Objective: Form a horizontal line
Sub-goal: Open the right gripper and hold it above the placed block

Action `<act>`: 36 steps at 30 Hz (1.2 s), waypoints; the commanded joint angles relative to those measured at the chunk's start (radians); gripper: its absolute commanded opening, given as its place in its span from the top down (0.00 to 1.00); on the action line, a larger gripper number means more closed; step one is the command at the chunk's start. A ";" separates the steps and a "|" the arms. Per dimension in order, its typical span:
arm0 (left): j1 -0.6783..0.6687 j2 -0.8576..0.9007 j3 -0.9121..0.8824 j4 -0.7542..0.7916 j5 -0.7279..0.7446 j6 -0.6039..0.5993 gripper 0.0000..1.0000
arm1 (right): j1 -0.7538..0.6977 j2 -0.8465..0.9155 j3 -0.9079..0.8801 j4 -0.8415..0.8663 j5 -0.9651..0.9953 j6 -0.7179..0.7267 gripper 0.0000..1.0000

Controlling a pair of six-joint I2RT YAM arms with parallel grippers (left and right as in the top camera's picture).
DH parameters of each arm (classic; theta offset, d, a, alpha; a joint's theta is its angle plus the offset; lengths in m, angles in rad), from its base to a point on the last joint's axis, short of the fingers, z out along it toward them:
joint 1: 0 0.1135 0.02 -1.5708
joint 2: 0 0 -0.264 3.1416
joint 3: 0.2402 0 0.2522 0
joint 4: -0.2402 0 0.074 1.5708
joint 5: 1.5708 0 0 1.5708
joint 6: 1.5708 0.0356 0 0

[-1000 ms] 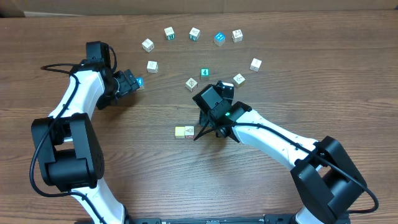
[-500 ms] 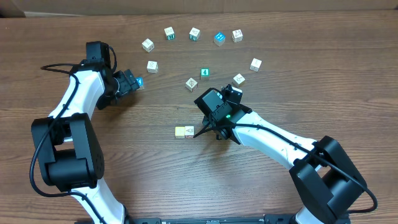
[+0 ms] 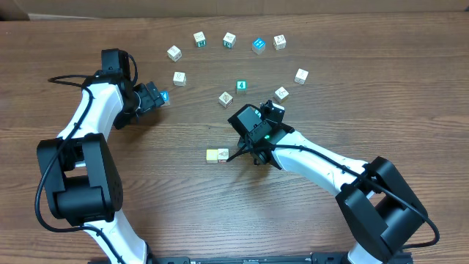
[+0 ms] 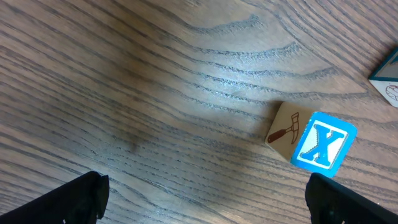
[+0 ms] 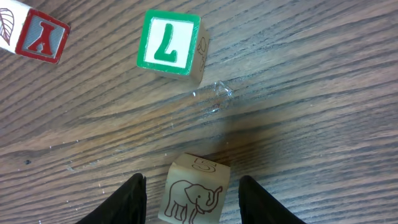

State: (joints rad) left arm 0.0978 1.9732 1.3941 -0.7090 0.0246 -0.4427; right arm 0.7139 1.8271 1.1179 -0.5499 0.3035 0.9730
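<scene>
The horizontal line (image 3: 217, 155) is a pale yellow cube (image 3: 212, 155) and a whitish cube (image 3: 223, 155) touching side by side at mid-table. My right gripper (image 3: 265, 108) hangs further back, its jaws open around a whitish elephant cube (image 5: 194, 194) that rests on the wood. In the right wrist view the gripper (image 5: 191, 186) leaves a narrow gap on each side of that cube. The overhead view hides the elephant cube. My left gripper (image 3: 157, 97) stands wide open and empty at the left, beside a blue X cube (image 4: 323, 144).
Several loose cubes arc across the back of the table, among them a green one (image 3: 241, 86), a whitish one (image 3: 226, 97) and another (image 3: 281, 93) close to the right gripper. The green cube (image 5: 170, 43) and a red Y cube (image 5: 38, 36) lie just ahead of the right fingers.
The right jaws have narrowed around the elephant cube and the right wrist has shifted slightly. The left arm and the two cubes of the line have not moved.
</scene>
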 commanded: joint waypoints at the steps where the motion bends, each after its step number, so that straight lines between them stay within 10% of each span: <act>1: -0.006 0.011 0.016 0.003 -0.006 0.001 0.00 | -0.003 0.014 -0.005 0.003 0.013 0.011 0.58; 36: -0.006 0.011 0.016 0.003 -0.006 0.001 0.00 | -0.002 0.016 -0.006 -0.035 -0.061 0.014 0.63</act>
State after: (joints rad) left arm 0.0982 1.9732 1.3941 -0.7090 0.0250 -0.4427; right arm 0.7139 1.8286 1.1179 -0.5865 0.2573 0.9928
